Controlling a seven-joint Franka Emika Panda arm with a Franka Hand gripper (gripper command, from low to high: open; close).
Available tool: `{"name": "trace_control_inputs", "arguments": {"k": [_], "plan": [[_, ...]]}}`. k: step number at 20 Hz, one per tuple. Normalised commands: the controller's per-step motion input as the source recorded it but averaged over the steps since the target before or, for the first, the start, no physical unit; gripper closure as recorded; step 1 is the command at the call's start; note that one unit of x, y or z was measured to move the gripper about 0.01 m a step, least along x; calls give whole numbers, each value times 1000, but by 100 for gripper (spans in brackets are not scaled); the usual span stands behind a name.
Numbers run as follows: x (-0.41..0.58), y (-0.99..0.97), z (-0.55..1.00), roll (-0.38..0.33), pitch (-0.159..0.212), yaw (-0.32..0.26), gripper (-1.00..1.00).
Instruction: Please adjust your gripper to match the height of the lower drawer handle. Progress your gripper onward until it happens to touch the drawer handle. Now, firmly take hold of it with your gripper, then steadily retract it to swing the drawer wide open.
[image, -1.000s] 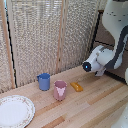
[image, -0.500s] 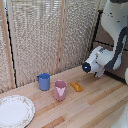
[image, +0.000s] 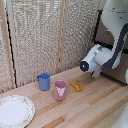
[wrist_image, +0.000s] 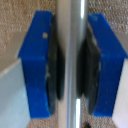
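The lower drawer handle (wrist_image: 77, 64) shows plainly only from the wrist: a slim silver bar running straight between the two blue fingertips (wrist_image: 37, 65), with the dark pads pressed up against it on both sides. So the end effector (wrist_image: 75, 65) is clamped on that bar, not spread apart.

From across the room, the white arm (image: 114, 30) bends down from above and its boxy wrist points toward the dark brown cabinet (image: 107, 35) at the exterior view's right. The end effector's tips (image: 95, 72) are mostly hidden there behind the wrist, and the bar itself is too small and blocked to pick out in that view; I cannot tell which drawer front it belongs to from here.

Taking the pink cup (image: 60, 90) as the marker on the wooden surface (image: 90, 107): a blue mug (image: 44, 81) stands just beside it toward the reed screen (image: 45, 35), a small orange object (image: 76, 86) lies near it on the arm's side, and a white plate (image: 14, 111) sits well apart from it, at the surface's near corner.
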Motion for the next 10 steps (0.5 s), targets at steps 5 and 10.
{"name": "trace_control_inputs", "arguments": {"k": [5, 10], "plan": [[221, 737, 221, 218, 35, -25, 100], [165, 572, 158, 121, 42, -14, -100]]}}
